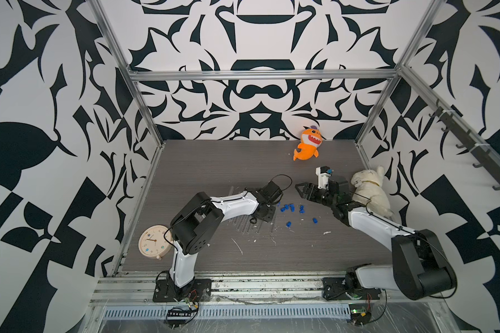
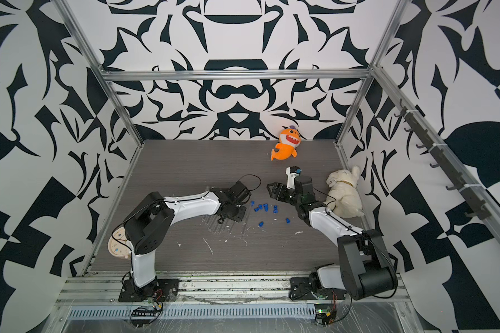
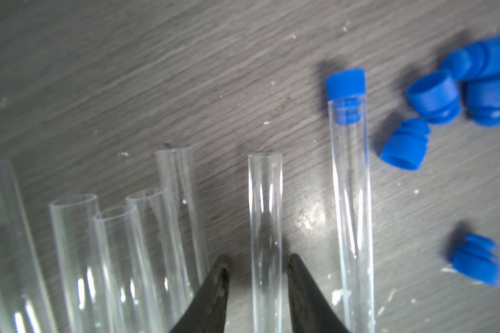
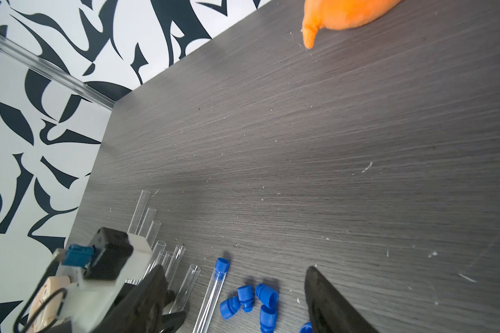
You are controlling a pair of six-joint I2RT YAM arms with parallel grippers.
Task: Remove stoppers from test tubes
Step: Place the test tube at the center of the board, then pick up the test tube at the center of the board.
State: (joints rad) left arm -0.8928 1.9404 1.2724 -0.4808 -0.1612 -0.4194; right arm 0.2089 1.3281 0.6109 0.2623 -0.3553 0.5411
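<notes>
Open test tube (image 3: pixel 264 216) lying flat on the grey table (image 3: pixel 156 72) between the parted fingers (image 3: pixel 214 294) of the left gripper (image 3: pixel 257 265), touching neither, a stoppered tube (image 3: pixel 351 201) lying just beside it, loose blue stoppers (image 3: pixel 401 147) sitting beyond, right gripper (image 4: pixel 233 268) hovering near them, fingers spread wide, grasping nothing.

tabletop (image 3: pixel 185 72): dark grey wood-grain, matt, scuffed with white flecks. test tubes (image 3: pixel 264 216): clear, glossy; glass or plastic, can't tell. stoppers (image 3: pixel 401 147): blue plastic, smooth, ribbed plugs. left gripper (image 3: pixel 257 261): black, matt. orange toy (image 1: pixel 308 147), white toy (image 1: pixel 370 190): plush cloth. frame rails (image 1: pixel 260 75): brushed metal.
</notes>
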